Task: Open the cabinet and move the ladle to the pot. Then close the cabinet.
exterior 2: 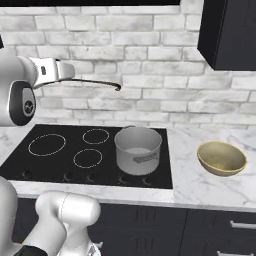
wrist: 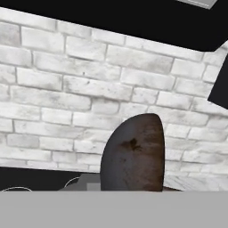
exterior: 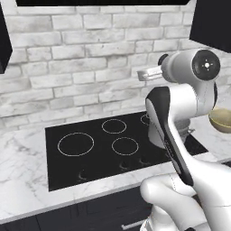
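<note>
Up above the black cooktop (exterior 2: pixel 60 165), the arm is stretched out level with the brick wall (exterior 2: pixel 150 65) behind it, and the jaws are clenched on the ladle (exterior 2: pixel 100 82), which sticks out sideways as a thin dark rod with a little curl at its far end. From the hand view the ladle (wrist: pixel 133 153) is right up close, a dark brown rounded shape with the white bricks behind it. The gripper (exterior 2: pixel 67 74) sits higher than the pot (exterior 2: pixel 137 150) and off to its left in the right base view, so the ladle's well apart from the pot, with its curled tip roughly over the pot's left rim. The pot itself is a silver-grey thing standing upright on the right front part of the cooktop, and it looks empty from here. Over on the marble bench (exterior 2: pixel 200 185) to the right of the cooktop there's a yellowish bowl (exterior 2: pixel 221 158), just sitting apart from everything. The cabinet (exterior 2: pixel 230 32) hangs black in the upper right corner; can't tell from these angles if its doors are open or closed. Black drawers (exterior 2: pixel 220 230) run below the bench.
</note>
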Available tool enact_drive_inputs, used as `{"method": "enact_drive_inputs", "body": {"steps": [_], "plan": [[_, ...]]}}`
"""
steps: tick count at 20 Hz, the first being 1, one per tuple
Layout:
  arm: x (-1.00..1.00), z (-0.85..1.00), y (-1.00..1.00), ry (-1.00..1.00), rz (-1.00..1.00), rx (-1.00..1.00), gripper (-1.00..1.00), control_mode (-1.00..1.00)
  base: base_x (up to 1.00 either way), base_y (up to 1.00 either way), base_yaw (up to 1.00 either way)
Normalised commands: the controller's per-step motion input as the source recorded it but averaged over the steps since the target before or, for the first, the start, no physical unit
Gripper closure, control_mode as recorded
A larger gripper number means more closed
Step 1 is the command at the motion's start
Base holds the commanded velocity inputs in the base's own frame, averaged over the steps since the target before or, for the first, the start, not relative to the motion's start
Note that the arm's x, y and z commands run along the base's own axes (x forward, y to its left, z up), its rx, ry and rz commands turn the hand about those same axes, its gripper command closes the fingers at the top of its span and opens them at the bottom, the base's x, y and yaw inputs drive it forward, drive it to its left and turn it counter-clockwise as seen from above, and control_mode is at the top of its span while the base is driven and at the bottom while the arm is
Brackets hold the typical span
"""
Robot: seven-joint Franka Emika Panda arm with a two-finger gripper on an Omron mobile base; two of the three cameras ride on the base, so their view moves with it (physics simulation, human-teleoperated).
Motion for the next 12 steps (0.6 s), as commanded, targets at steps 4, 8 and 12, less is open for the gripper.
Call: {"method": "enact_drive_inputs", "body": {"steps": [4, 8, 12], "plan": [[0.0, 0.0, 0.0, 0.0, 0.0, 0.0, 1.0, 1.0, 0.75, -0.14, 0.14], [0.19, -0.2, -0.31, 0.05, 0.06, 0.01, 1.0, -1.0, 0.11, -0.04, 0.03], [0.19, -0.31, -0.6, 0.11, 0.05, 0.0, 1.0, -1.0, 0.0, 0.0, 0.0]]}}
